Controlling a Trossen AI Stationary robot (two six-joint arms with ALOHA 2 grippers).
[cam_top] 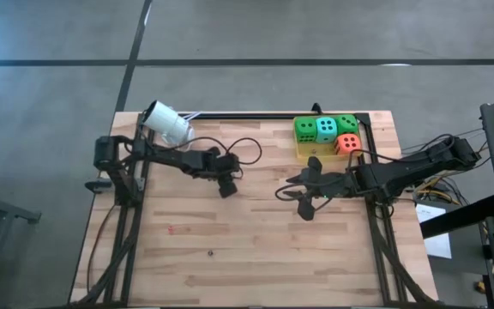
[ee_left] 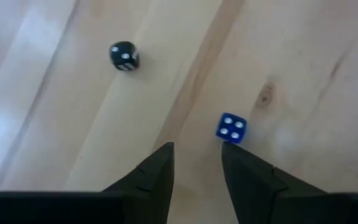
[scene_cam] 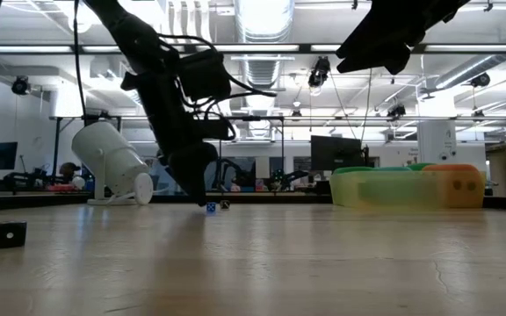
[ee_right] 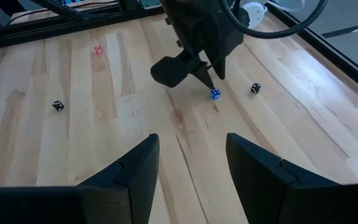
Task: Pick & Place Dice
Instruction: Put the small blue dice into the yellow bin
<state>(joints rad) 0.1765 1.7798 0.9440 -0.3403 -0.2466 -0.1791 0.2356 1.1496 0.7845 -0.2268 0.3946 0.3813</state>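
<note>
**Dice: four big ones in the tray, the little blue one at my left fingertips**

The wooden table (cam_top: 256,257) lies under both my arms. At its far edge on the left-arm side, a white cylinder-shaped device (cam_top: 168,124) lies tilted on the boards.

Near the far corner on the right-arm side sits a yellow see-through tray (cam_top: 307,153), and the four big dice are packed in it, touching. One green die (cam_top: 304,129) is beside the teal die (cam_top: 326,129). The second green die (cam_top: 347,123) is past that, with the orange-red die (cam_top: 346,144) just in front of it.

My left gripper (ee_left: 197,148) is down low over the middle of the table, left of centre, pointing at the boards. Its jaws stand a narrow gap apart with only bare wood between them.

My right gripper (ee_right: 191,137) hangs higher, right of centre and just in front of the tray. Its jaws are parted wider and hold nothing.

Small dice are scattered on the wood. The small blue die (ee_left: 231,127) rests just beyond one left fingertip, outside the gap, four pips up. A small black die (ee_left: 124,56) lies near it but apart. Another black die (ee_right: 58,105) and a tiny red die (ee_right: 98,50) lie well off, toward the near side of the table.
</note>
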